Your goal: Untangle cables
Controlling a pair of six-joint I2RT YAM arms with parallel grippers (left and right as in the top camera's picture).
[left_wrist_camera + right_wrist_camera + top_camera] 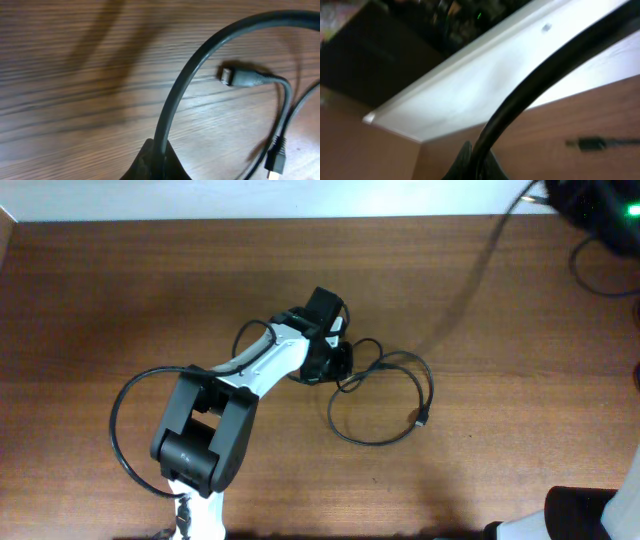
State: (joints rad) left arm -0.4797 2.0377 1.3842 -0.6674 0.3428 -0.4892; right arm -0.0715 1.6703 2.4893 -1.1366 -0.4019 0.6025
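Two thin black cables (385,395) lie in crossing loops on the wooden table right of centre, one ending in a small plug (421,420). My left gripper (342,362) sits at the loops' left edge. In the left wrist view it (161,155) is shut on one cable (190,65), which arcs up and to the right. Beyond that cable lie a silver-tipped plug (227,76) and a yellowish-tipped plug (274,162). In the right wrist view my right gripper (477,160) is shut on a black cable (545,70), with a plug (592,144) on the table behind it.
Only parts of the right arm (585,518) show, at the bottom right corner and at the top right. The arm's dark equipment with a green light (600,210) and its wires fill the top right. A blurred dark line (480,265) slants from there toward the loops. The table's far edge meets a white wall (300,198).
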